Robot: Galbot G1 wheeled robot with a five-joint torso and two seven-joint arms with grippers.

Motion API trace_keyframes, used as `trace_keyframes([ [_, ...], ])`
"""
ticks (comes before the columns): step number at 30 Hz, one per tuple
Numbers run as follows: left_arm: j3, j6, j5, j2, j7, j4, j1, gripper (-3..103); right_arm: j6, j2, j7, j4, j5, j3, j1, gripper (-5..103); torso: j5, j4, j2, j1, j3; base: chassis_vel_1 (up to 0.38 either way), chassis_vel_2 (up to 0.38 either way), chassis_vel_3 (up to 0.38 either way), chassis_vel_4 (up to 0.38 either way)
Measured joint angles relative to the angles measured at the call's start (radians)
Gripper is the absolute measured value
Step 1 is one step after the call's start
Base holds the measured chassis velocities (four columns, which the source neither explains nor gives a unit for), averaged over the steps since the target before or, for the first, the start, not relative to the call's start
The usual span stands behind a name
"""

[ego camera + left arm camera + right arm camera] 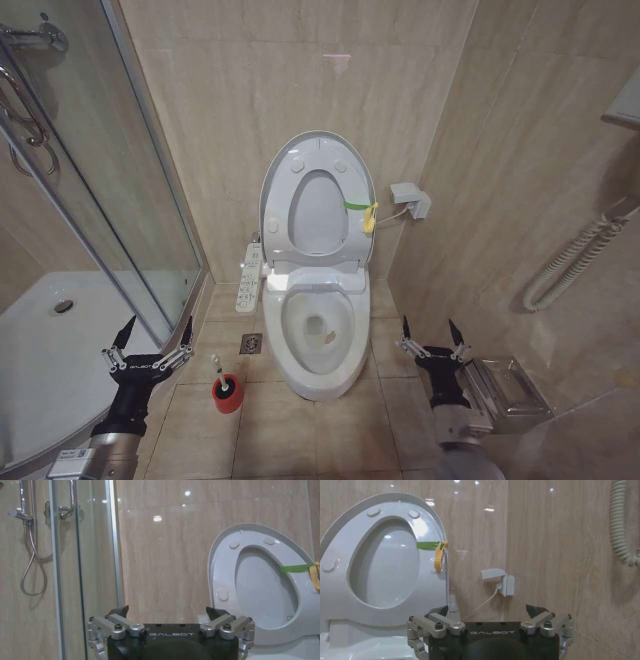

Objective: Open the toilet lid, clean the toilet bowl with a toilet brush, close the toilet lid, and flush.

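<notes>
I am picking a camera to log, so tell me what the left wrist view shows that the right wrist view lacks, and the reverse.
Left wrist view alone: the glass shower door, the shower hose and the open left gripper. Right wrist view alone: the wall socket, a coiled hose and the open right gripper. Both show the raised lid with its yellow-green tag against the tiled wall.

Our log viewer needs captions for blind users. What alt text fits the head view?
A toilet stands against a tiled wall with its lid and seat raised, the bowl exposed. The brush sits in a red holder on the floor beside it. Left gripper and right gripper hover open, low at either side.
</notes>
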Motion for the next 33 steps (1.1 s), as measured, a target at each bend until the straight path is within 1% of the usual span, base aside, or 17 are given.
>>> trace_keyframes([
  [5, 0.000, 0.000, 0.000, 0.000, 0.000, 0.000, 0.000, 100, 0.007, 0.023, -0.002, 0.012, -0.024, 0.001, -0.022, 100, 0.0000, 0.0000, 0.000, 0.000, 0.000, 0.000, 0.000, 0.000, 0.000],
  [13, 0.000, 0.000, 0.000, 0.000, 0.000, 0.000, 0.000, 100, 0.006, 0.063, 0.013, 0.038, -0.023, 0.003, -0.030, 100, 0.0000, 0.0001, 0.000, 0.000, 0.000, 0.000, 0.000, 0.000, 0.000],
  [33, 0.000, 0.000, 0.000, 0.000, 0.000, 0.000, 0.000, 100, 0.013, 0.078, 0.017, 0.051, -0.019, 0.003, -0.039, 100, 0.0000, 0.0000, 0.000, 0.000, 0.000, 0.000, 0.000, 0.000, 0.000],
])
